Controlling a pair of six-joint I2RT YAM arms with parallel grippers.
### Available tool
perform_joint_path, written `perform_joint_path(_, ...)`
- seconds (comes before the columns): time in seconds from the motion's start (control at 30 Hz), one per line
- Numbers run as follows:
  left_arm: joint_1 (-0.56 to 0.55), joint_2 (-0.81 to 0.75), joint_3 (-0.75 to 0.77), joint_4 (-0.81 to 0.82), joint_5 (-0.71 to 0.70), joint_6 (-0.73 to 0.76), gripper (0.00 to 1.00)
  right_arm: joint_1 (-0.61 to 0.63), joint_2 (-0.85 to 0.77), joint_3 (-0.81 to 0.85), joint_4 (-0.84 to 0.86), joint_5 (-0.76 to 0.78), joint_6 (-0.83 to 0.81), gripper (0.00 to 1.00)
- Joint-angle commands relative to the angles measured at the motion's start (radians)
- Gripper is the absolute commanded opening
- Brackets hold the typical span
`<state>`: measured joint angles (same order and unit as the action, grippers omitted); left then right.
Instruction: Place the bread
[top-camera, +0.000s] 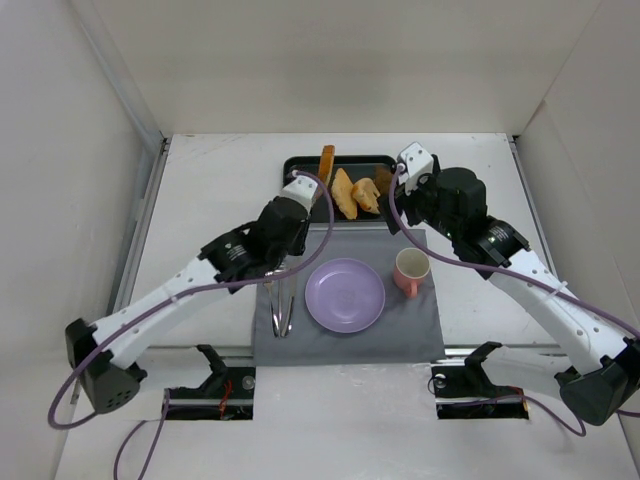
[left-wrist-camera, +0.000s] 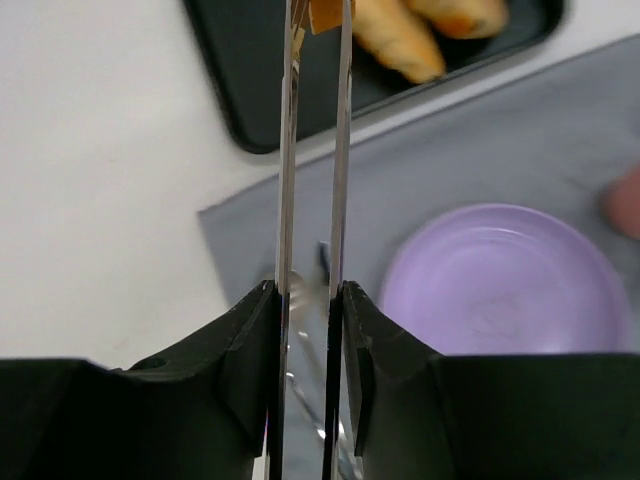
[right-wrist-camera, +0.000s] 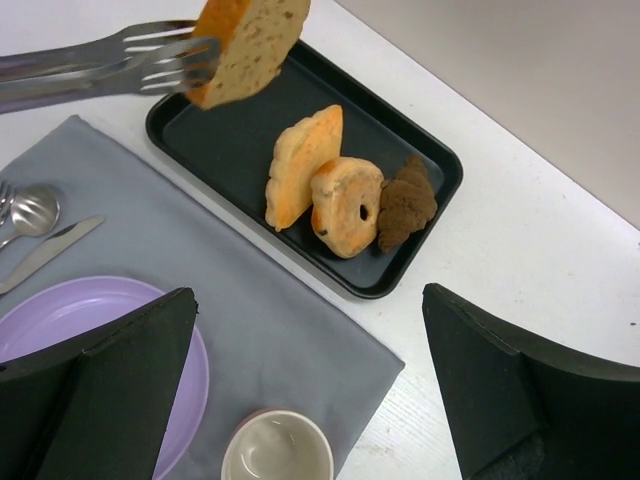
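The bread (right-wrist-camera: 245, 45), a golden-brown speckled slice with a darker crust, hangs in the tips of metal tongs (right-wrist-camera: 110, 65) above the left part of the black tray (right-wrist-camera: 200, 140). From above the bread (top-camera: 326, 160) shows edge-on over the tray. My left gripper (left-wrist-camera: 305, 290) is shut on the tongs (left-wrist-camera: 312, 150), and a corner of the bread (left-wrist-camera: 322, 12) shows at their tips. The purple plate (top-camera: 345, 295) lies bare on the grey mat, nearer than the tray. My right gripper (right-wrist-camera: 308, 300) is open and empty above the tray's right end.
The tray (top-camera: 300, 165) holds an elongated golden piece (top-camera: 344, 192), a ring-shaped bun (top-camera: 367, 195) and a dark brown piece (top-camera: 383, 180). A pink cup (top-camera: 411, 272) stands right of the plate. Cutlery (top-camera: 282, 310) lies left of it on the grey mat (top-camera: 420, 330).
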<state>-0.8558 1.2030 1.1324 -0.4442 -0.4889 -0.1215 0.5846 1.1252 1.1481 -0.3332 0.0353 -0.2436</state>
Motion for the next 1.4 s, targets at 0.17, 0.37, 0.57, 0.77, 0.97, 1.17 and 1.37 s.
perform_joint_path(0.17, -0.029, -0.268, 0.059, -0.224, 0.355, -0.273, 0.00, 0.009, -0.025, 0.002, 0.065, 0.061, 0.009, 1.00)
perform_joint_path(0.37, -0.029, -0.287, 0.070, -0.376, 0.529, -0.331, 0.01, 0.009, -0.025, 0.002, 0.065, 0.080, 0.018, 1.00)
perform_joint_path(0.57, -0.029, -0.269, 0.018, -0.415, 0.650, -0.342, 0.02, 0.009, -0.035, 0.002, 0.076, 0.089, 0.018, 1.00)
perform_joint_path(0.77, -0.029, -0.223, -0.002, -0.455, 0.722, -0.333, 0.03, 0.009, -0.035, 0.002, 0.076, 0.089, 0.018, 1.00)
perform_joint_path(0.97, -0.029, -0.223, -0.022, -0.487, 0.777, -0.333, 0.05, 0.009, -0.035, 0.002, 0.076, 0.089, 0.018, 1.00)
perform_joint_path(1.17, -0.029, -0.232, -0.022, -0.511, 0.822, -0.333, 0.08, 0.009, -0.035, 0.002, 0.076, 0.089, 0.018, 1.00)
perform_joint_path(1.37, -0.029, -0.220, -0.031, -0.544, 0.832, -0.333, 0.26, 0.009, -0.044, 0.002, 0.076, 0.089, 0.018, 1.00)
